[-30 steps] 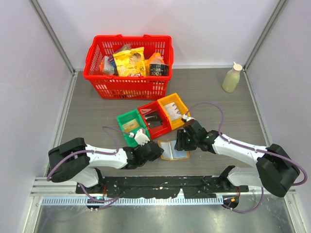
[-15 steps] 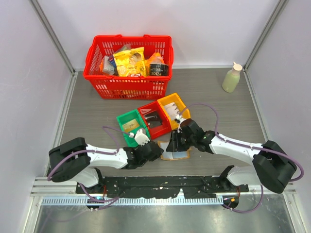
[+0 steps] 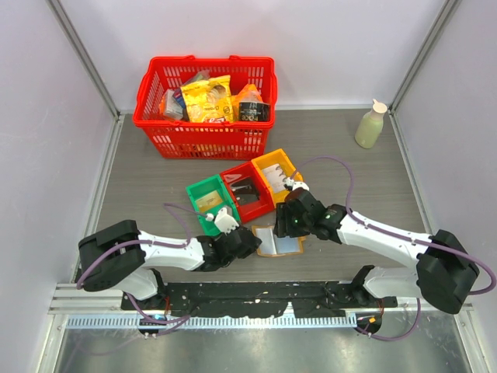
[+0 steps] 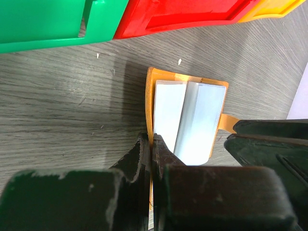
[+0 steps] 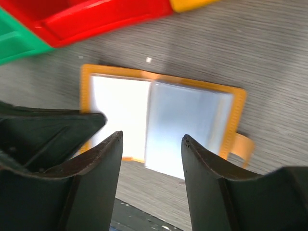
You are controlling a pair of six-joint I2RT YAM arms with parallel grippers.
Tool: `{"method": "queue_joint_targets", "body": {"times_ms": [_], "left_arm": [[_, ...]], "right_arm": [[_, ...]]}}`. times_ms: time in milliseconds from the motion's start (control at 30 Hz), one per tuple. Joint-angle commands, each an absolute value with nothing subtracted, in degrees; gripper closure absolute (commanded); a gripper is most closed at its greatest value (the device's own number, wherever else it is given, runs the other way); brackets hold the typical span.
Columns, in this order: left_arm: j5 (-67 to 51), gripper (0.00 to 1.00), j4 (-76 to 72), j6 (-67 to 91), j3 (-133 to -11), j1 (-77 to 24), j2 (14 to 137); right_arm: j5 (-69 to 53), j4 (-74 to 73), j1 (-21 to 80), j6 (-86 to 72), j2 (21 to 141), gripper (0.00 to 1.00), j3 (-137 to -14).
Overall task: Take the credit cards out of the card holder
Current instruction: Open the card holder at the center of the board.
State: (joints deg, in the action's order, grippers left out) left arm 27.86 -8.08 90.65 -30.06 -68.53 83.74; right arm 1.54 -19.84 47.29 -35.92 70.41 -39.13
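Left gripper (image 4: 151, 147): fingers pressed together, pinching the orange border of the card holder (image 4: 190, 113) at lower centre of the left wrist frame. Holder lying open and flat, extending up and right from the fingertips. Right gripper (image 5: 151, 139): fingers spread, poised over the holder's pale sleeves, not touching. Green bin (image 4: 43, 24), red bin (image 4: 192, 14) along the top edge, just beyond the holder.
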Motion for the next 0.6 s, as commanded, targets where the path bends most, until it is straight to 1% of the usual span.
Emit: {"method": "queue_joint_targets", "body": {"times_ms": [0, 233, 567], "left_arm": [[29.4, 1.00, -9.6, 91.1, -29.5, -68.7, 83.8], [29.4, 1.00, -9.2, 90.7, -29.9, -68.8, 83.8], [29.5, 1.00, -9.1, 90.7, -30.1, -68.8, 83.7]], "right_arm": [[9.1, -25.4, 47.3, -35.2, 70.2, 0.43, -40.0], [6.6, -22.1, 47.2, -35.6, 73.0, 0.43, -38.5], [6.4, -20.4, 47.3, -35.7, 75.0, 0.42, -37.3]]}}
